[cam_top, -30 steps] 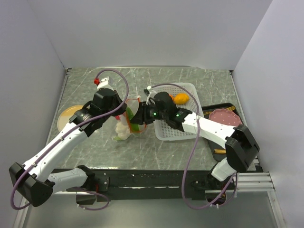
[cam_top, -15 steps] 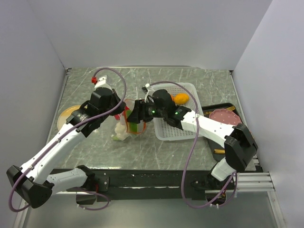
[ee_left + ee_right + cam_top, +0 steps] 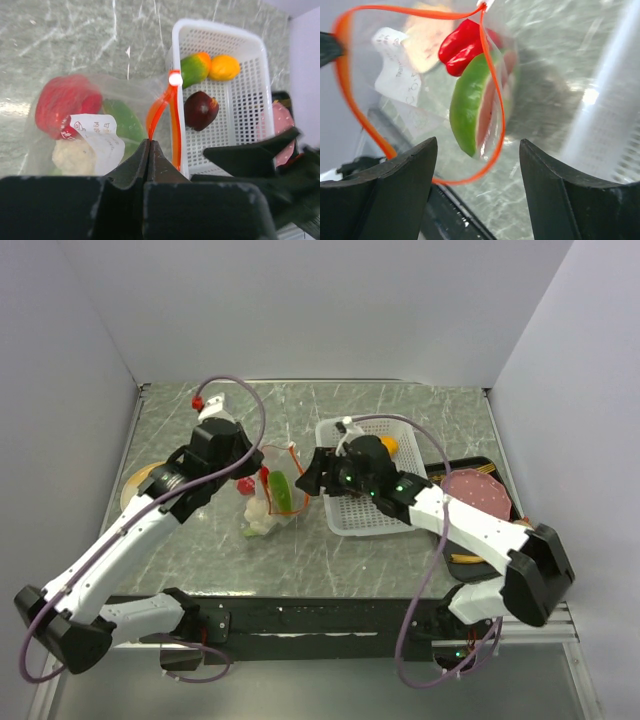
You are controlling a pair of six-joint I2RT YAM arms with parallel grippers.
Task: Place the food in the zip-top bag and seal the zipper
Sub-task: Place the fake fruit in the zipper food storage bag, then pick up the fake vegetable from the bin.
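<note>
Now the watermelon slice [image 3: 472, 110] sits inside the bag [image 3: 268, 495] beside the red pepper [image 3: 62, 97] and cauliflower [image 3: 72, 155], and the bag's zipper [image 3: 344, 75] is pinched in the left claw [image 3: 149, 145]. The right claw [image 3: 312, 478], wide and empty, has drawn back from the mouth towards the basket [image 3: 250, 45], where mango [image 3: 195, 69], orange [image 3: 223, 67] and purple ball [image 3: 200, 110] wait.

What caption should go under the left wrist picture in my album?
Left fingers pinch the zipper of a bag holding pepper, cauliflower and watermelon; mango, orange and purple ball sit in the basket.
</note>
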